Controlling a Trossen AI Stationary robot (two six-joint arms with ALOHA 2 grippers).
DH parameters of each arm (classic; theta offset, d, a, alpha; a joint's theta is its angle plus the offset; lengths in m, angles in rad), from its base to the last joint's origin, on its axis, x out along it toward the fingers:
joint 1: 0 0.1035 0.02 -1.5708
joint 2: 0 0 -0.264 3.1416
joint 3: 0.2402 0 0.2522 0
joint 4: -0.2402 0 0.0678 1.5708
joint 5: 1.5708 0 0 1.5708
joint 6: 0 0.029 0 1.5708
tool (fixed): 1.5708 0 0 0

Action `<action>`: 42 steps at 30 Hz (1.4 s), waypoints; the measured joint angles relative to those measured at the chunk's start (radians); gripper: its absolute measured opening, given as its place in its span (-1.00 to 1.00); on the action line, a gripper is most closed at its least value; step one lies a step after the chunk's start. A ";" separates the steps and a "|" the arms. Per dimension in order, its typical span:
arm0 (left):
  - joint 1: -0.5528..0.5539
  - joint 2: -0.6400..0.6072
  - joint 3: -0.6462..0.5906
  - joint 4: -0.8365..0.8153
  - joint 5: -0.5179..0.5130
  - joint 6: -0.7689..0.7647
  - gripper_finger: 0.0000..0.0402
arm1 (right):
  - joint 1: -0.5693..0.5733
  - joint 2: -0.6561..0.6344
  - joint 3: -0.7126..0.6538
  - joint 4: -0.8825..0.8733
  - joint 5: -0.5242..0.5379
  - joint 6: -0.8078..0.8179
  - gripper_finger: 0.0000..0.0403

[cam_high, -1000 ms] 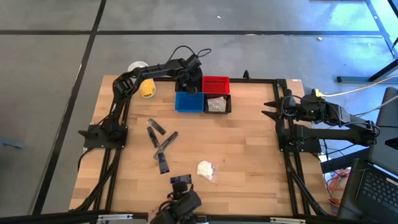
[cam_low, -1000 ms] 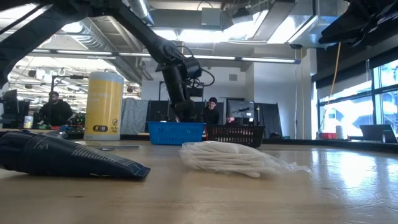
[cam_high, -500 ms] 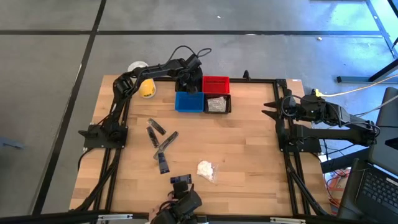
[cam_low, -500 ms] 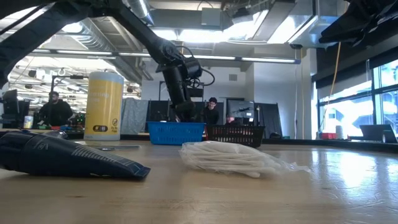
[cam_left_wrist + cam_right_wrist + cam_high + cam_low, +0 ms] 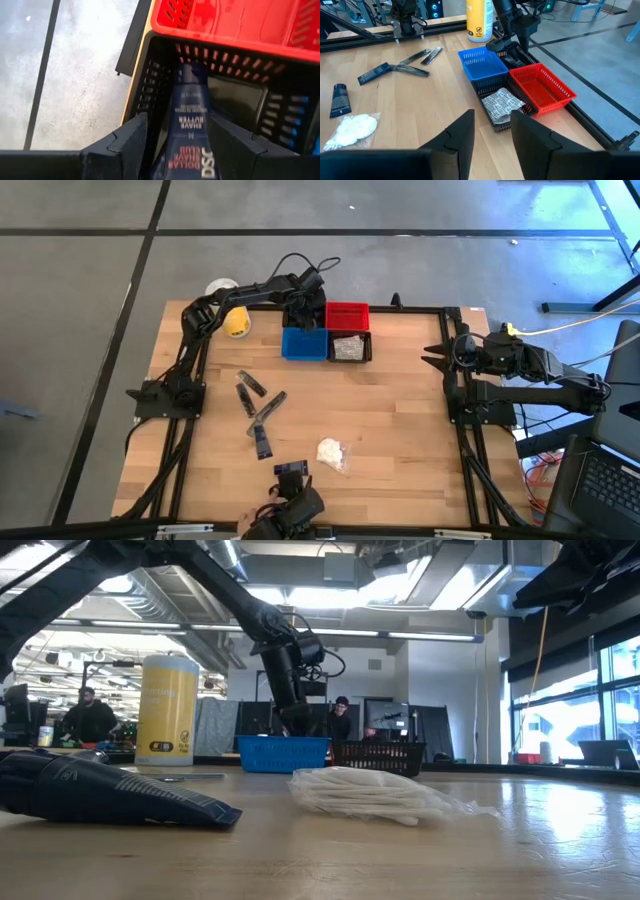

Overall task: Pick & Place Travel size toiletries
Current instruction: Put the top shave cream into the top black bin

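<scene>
Hanging over the far edge of the wooden table [image 5: 400,410], left gripper [image 5: 301,308], above a black bin [image 5: 150,85] just beside the red bin [image 5: 225,20]. Between its fingers [image 5: 125,145] a flat navy tube [image 5: 190,120], nose down into the black bin, printed "SHAVE BUTTER", "DOLLAR SHAVE CLUB" and a large white "DSC". Clamped or merely flanked: cannot tell. Parked at the table's right edge, right gripper [image 5: 492,114], fingers apart with nothing between them.

Standing near the bins, a tall yellow container [image 5: 166,708] with a label too small to read. Beside the blue bin [image 5: 303,343], a second black bin [image 5: 368,338] holding crinkly clear packets [image 5: 348,347]. Lying mid-table, well apart from the bins, five more dark items [image 5: 262,442], four of them close together, lettering unreadable. Near these, a white wad [image 5: 331,452] in clear wrap.
</scene>
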 joint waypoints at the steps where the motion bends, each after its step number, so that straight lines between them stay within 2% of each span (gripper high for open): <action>1: -0.001 -0.006 0.000 -0.008 -0.006 0.006 0.00 | 0.000 0.000 0.000 0.000 0.000 0.000 -0.38; 7: -0.006 -0.069 0.000 -0.080 -0.016 0.028 0.00 | 0.000 0.000 0.000 0.000 0.000 0.000 -0.43; 19: -0.097 -0.231 0.000 -0.252 0.096 -0.016 -0.05 | 0.000 0.000 0.000 0.000 0.000 0.000 -0.53; 31: -0.351 -0.327 0.000 -0.521 0.099 -0.128 -0.06 | 0.000 0.000 0.000 0.000 0.000 0.000 -0.57; 42: -0.633 -0.335 0.000 -0.649 0.098 -0.215 -0.06 | 0.000 0.000 0.000 0.000 0.000 0.000 -0.46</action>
